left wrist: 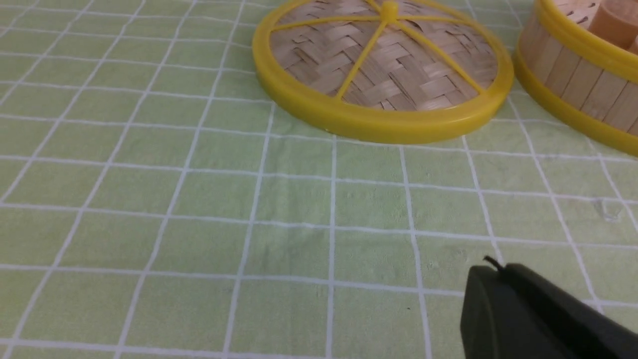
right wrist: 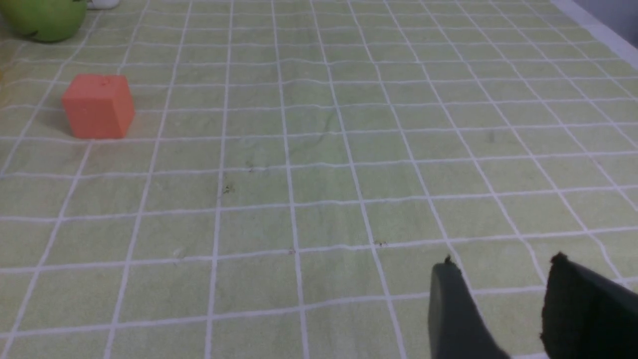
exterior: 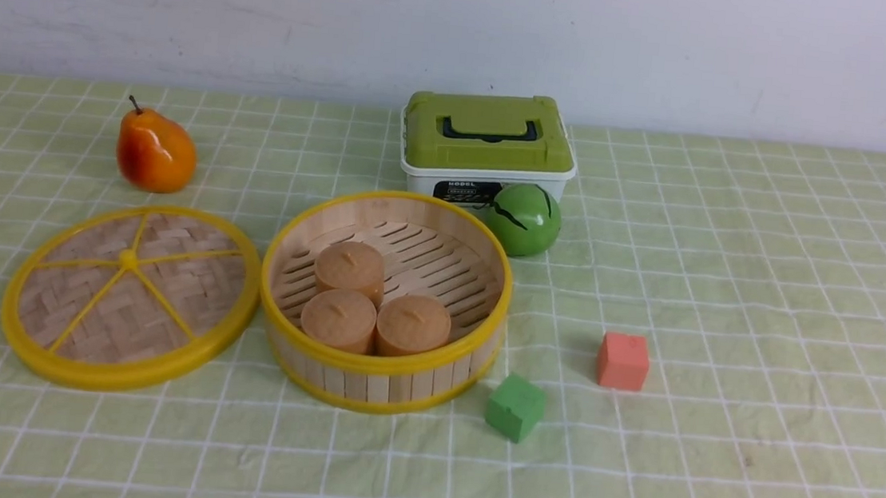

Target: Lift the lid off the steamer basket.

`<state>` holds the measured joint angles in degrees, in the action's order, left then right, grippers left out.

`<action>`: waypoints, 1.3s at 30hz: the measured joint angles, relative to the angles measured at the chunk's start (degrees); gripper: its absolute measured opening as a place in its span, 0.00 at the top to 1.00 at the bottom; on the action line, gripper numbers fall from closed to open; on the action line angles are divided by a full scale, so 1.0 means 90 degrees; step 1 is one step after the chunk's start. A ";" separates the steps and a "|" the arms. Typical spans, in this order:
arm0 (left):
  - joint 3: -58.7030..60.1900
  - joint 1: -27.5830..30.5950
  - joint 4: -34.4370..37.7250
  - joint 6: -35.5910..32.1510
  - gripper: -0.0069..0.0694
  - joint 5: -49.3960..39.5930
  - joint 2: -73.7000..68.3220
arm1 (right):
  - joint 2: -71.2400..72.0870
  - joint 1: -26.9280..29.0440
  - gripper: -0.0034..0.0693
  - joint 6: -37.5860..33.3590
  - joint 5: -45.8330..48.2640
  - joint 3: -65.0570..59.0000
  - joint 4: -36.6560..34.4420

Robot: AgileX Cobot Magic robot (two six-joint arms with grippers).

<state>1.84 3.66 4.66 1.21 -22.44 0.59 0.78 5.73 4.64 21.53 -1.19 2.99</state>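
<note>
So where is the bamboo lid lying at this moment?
In the front view the lid lies flat on the tablecloth, on the robot's left, right beside the open steamer basket and nearer the camera than the pear.

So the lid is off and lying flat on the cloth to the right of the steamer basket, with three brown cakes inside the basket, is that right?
Not quite. The lid lies flat on the cloth to the left of the steamer basket, not the right, as the front view shows. The rest holds: it is off, and three brown cakes sit inside the basket.
</note>
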 joint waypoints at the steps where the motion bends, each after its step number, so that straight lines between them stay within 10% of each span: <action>1: 0.0000 0.0000 0.0000 0.0000 0.93 0.0000 0.0000 | 0.0000 0.0000 0.62 0.0000 0.0000 0.0000 0.0000; 39: 0.0000 -0.0504 0.0000 0.0000 0.92 0.0000 0.0000 | 0.0000 0.0000 0.62 0.0000 0.0000 0.0000 0.0000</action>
<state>1.84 -0.87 4.66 1.21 -22.44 0.59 0.78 5.73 4.64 21.53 -1.19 2.99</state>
